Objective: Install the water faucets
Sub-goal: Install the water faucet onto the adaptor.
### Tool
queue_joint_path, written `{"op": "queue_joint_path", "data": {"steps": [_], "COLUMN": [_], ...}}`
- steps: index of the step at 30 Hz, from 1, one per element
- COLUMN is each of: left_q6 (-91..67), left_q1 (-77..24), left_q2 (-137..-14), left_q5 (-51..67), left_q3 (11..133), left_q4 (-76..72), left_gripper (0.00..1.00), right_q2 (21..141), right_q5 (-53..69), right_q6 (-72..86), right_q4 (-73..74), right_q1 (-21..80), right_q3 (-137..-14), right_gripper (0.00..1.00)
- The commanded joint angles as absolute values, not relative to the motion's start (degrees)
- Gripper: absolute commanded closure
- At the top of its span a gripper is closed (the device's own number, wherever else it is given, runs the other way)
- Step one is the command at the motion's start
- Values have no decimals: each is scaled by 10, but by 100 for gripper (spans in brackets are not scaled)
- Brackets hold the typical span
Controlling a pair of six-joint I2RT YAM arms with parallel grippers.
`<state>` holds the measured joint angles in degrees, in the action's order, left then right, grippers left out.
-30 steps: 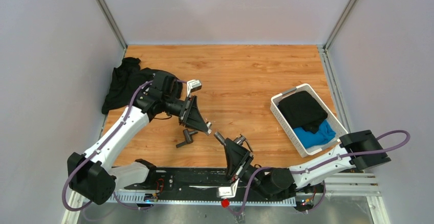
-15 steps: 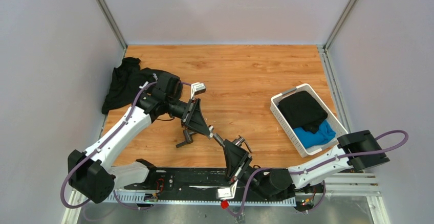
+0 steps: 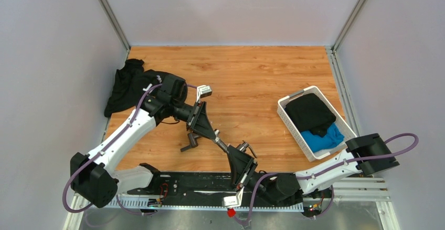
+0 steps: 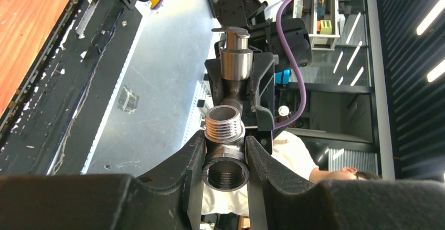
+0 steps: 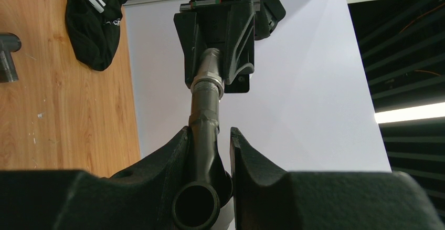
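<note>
My left gripper (image 4: pixel 225 140) is shut on a dark tee fitting (image 4: pixel 226 164), whose silver threaded stub (image 4: pixel 224 125) points away from me. A long dark faucet pipe (image 5: pixel 204 130) sits in my right gripper (image 5: pixel 210 131), which is shut on it. In the right wrist view the pipe's far end meets another end of the tee fitting end to end. From above, the two grippers (image 3: pixel 212 134) (image 3: pixel 234 155) face each other tip to tip, with the pipe (image 3: pixel 223 146) bridging them above the table's front. Another faucet piece (image 3: pixel 190 142) lies loose on the wood just left of them.
A black cloth garment (image 3: pixel 128 85) lies at the table's left edge, behind the left arm. A white plastic basket (image 3: pixel 286 115) with dark and blue cloth stands at the right. The black base rail (image 3: pixel 183 185) runs along the near edge.
My left gripper has edged toward the table's front and to the right with the tee fitting, closing the gap to the right gripper's pipe until the two pieces meet. The right arm shifted only slightly.
</note>
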<state>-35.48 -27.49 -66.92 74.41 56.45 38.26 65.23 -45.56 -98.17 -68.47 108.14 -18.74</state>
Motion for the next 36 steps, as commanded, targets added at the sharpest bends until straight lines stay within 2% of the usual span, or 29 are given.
{"op": "queue_joint_path", "data": {"steps": [1, 11, 24, 31, 36], "left_q6": [-359, -364, -362, -360, -360], "left_q1": [-280, -289, -293, -293, -292], "left_q2": [-666, -655, -656, -663, -667], "left_q5": [765, 765, 761, 755, 754], "left_q3": [567, 571, 575, 588, 591], "left_q4": [389, 389, 392, 395, 396], "left_gripper": [100, 100, 100, 100, 100], "right_q2": [654, 660, 700, 740, 742], "right_q5": [-443, -454, -472, -470, -473], "right_q6": [-971, -965, -997, -1058, -1057], "right_q4": [-696, -713, -808, -910, -915], "right_q1": [1089, 1089, 1088, 1089, 1089], "right_q3": [-195, -193, -188, -179, -180], "right_gripper": [100, 100, 100, 100, 100]}}
